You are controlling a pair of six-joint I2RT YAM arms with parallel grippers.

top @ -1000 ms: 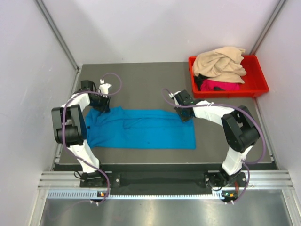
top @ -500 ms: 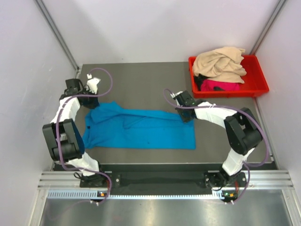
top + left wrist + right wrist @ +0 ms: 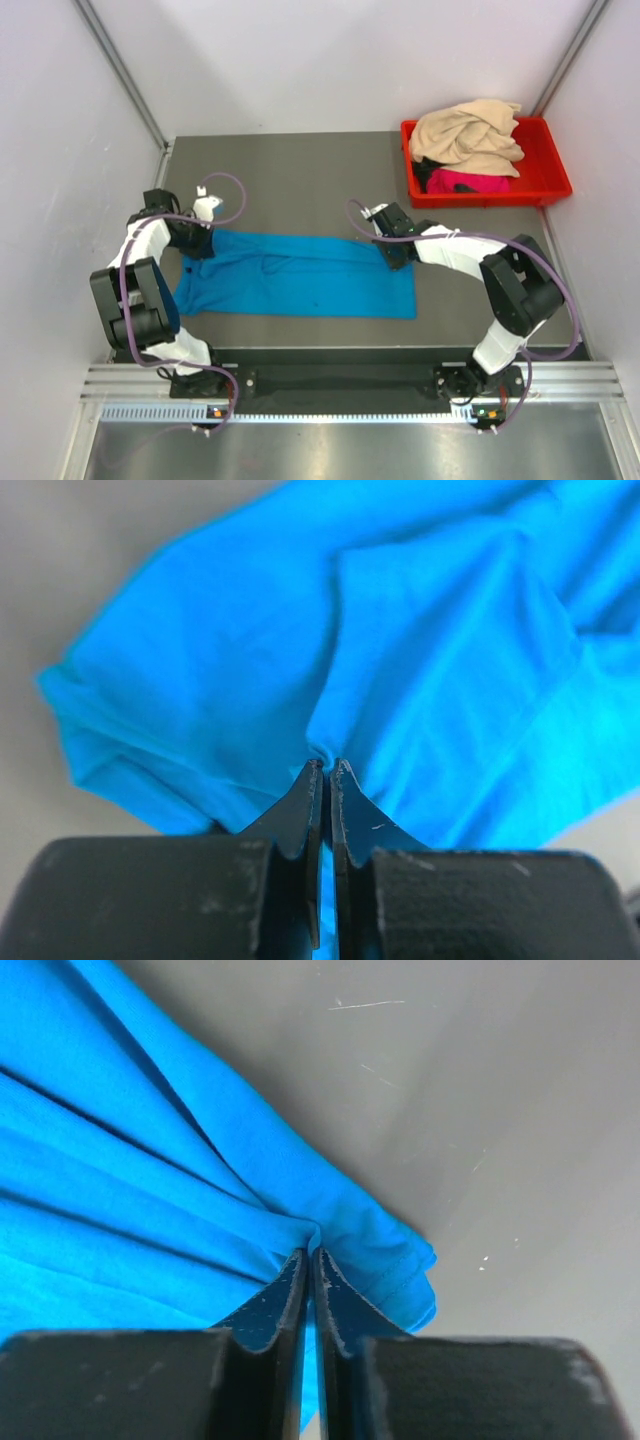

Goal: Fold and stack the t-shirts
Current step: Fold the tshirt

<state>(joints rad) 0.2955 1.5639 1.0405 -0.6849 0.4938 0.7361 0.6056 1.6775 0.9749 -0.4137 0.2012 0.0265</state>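
T-shirts are four here, and none looks finished. The blue shirt [image 3: 300, 280] lies on the table [image 3: 300, 175] between the two arms as a long, flat band running left to right, creased along its middle. It looks part-folded at most: perhaps doubled lengthwise, though I cannot tell for sure from above.

The left gripper [image 3: 323, 768] sits at the band's far left end, jaws pinched tight on a small pucker of blue cloth. The right gripper [image 3: 308, 1253] is at the far right corner, likewise clamped on a gathered ridge of the shirt just beside its hemmed edge. With both far corners held, the likely step in hand is a fold or a tug to straighten the cloth.

Well apart, at the far right of the table, the red bin [image 3: 556, 190] holds the other three. The beige shirt [image 3: 468, 135] is heaped, crumpled, on top of the pink and black shirts, which show only below it. None has been laid out.

So by my reading the job is early: one shirt under way, three untouched, no stack begun.
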